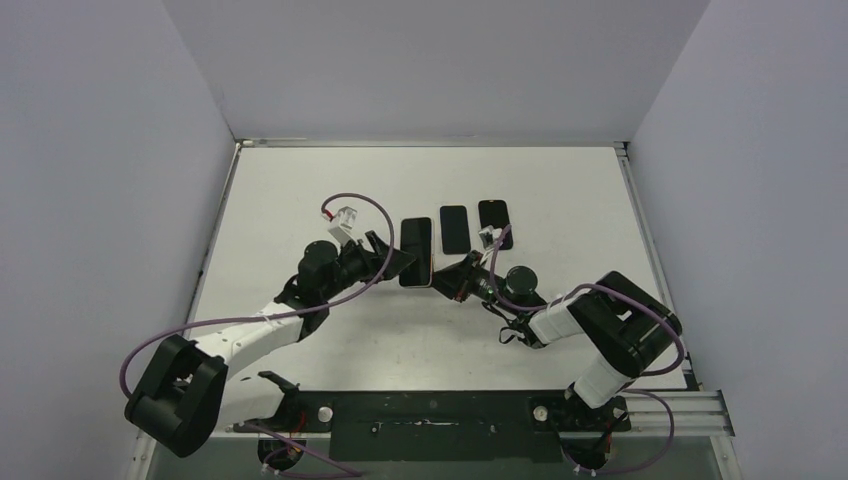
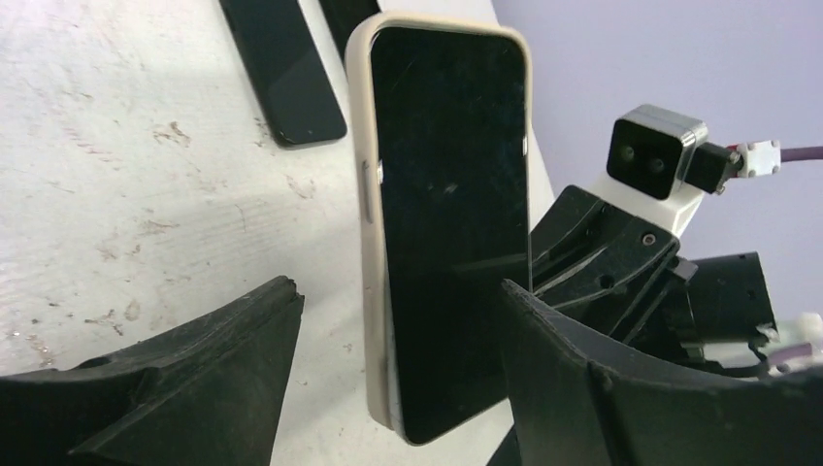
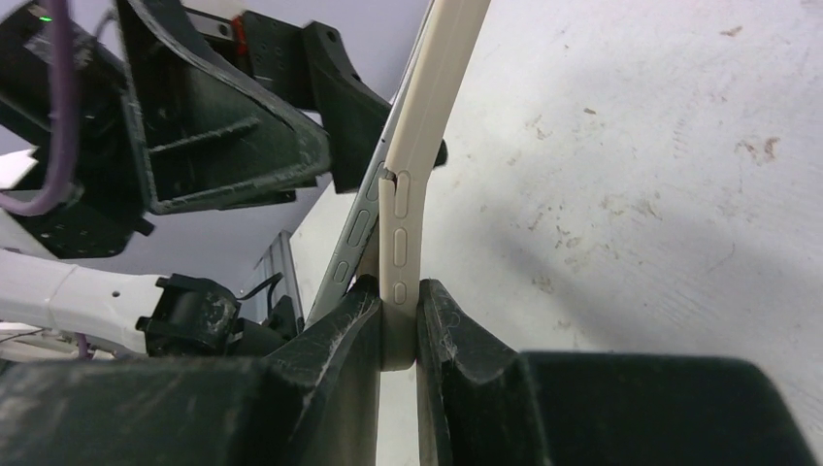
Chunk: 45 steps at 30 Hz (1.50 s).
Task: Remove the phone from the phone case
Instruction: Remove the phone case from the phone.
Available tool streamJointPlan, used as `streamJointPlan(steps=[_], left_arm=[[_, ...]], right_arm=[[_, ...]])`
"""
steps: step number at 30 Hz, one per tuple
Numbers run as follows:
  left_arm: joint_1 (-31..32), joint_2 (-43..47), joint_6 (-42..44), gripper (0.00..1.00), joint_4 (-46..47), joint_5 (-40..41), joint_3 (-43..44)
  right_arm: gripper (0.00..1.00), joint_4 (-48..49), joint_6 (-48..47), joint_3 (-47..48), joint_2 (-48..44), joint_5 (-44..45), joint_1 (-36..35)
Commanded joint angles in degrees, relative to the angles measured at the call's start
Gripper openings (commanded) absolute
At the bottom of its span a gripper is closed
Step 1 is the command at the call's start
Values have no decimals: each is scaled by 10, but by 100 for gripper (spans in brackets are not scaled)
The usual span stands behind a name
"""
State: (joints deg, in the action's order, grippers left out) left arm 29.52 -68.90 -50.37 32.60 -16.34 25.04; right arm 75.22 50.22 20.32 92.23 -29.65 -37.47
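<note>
half done by my read: right gripper (image 3: 398, 335) pinches the edge of the beige phone case (image 3: 400, 243), upright at mid-table, and the phone (image 3: 354, 233) stands parted from it along one side. left gripper (image 2: 396, 296) gapes around the phone, gripping nothing. pulling it fully free is left.

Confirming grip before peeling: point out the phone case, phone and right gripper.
phone case (image 3: 400, 243): right wrist, beige side edge.
phone (image 2: 451, 214): left wrist, screen middle.
right gripper (image 3: 400, 316): right wrist, between its jaws.
</note>
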Motion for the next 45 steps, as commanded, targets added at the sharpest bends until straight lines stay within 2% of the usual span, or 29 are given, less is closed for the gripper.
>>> streamJointPlan(steps=[1,7,16,21,27,38,45], left_arm=[[34,27,100,72,-130,88,69],[112,34,187,76,-221,210,119],[232,38,355,77,-274,369,141],[264,77,468,76,-204,382,85],[306,97,618,76,-65,394,13],[315,75,723,66,77,412,-40],[334,40,798,66,135,399,-65]], right_arm=[[0,97,9,-2,7,30,0],[0,97,10,-2,23,41,-1],[0,88,30,-4,27,54,-2],[0,83,42,-4,20,55,-3],[0,69,44,-4,8,56,-5],[0,64,49,-3,-7,50,-8],[0,60,51,-2,-17,50,-11]])
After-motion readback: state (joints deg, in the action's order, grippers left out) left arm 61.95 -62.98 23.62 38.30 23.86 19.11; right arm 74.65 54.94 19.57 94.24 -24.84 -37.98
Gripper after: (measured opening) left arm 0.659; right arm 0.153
